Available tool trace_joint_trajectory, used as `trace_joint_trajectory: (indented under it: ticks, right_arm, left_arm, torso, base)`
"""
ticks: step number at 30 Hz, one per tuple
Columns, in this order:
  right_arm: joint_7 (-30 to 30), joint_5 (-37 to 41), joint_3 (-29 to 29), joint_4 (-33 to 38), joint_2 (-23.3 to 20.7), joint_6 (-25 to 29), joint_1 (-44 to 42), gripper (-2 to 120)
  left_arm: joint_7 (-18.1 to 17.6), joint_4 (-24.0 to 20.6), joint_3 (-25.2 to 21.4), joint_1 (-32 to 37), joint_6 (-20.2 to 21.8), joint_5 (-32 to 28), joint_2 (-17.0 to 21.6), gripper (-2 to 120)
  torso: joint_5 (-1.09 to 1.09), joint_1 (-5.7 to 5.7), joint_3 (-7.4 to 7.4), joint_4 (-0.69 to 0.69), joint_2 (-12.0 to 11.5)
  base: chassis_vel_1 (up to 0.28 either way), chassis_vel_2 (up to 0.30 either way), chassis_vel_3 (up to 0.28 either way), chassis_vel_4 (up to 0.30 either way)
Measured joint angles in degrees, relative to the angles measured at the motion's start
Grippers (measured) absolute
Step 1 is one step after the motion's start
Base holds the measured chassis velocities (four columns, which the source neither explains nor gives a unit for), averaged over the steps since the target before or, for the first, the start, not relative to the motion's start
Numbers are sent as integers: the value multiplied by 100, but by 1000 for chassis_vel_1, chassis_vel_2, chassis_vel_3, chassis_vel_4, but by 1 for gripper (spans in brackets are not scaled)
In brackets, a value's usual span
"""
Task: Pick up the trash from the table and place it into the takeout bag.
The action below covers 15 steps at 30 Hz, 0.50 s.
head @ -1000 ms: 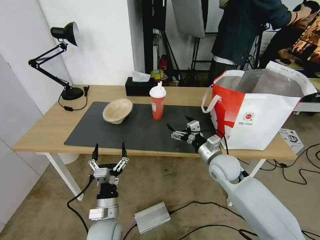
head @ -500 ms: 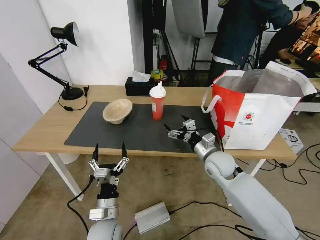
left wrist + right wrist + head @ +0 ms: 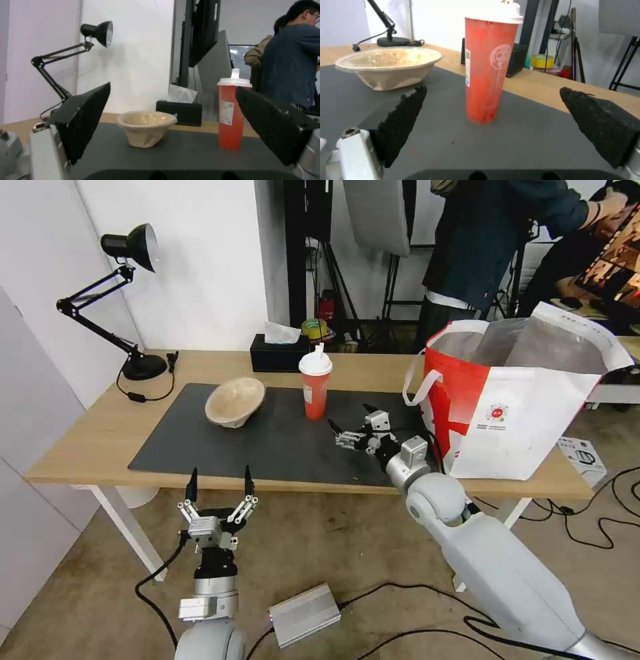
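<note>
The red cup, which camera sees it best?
The right wrist view: the red cup stands close and upright on the mat, between the open right gripper's fingers, panda logo showing. The left wrist view shows it farther off beside the bowl. The head view shows it small, from above.

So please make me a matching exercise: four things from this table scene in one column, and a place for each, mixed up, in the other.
Things:
1. red cup
2. beige bowl
3. takeout bag
4. desk lamp

Places:
A. on the table's right end
B. far left corner
C. on the dark mat, just ahead of the open right gripper
D. on the mat, left of the cup

Pairs: 1-C, 2-D, 3-A, 4-B
</note>
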Motion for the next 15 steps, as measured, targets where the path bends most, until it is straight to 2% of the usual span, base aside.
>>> trace_joint_trajectory:
  ticks: [15]
  right_arm:
    - [-22, -10, -130, -397, 256, 32, 340, 100]
  left_arm:
    - [-20, 1, -84, -6, 2, -17, 0, 100]
  torso:
    - [0, 0, -1, 0, 0]
  base:
    - [0, 0, 0, 0]
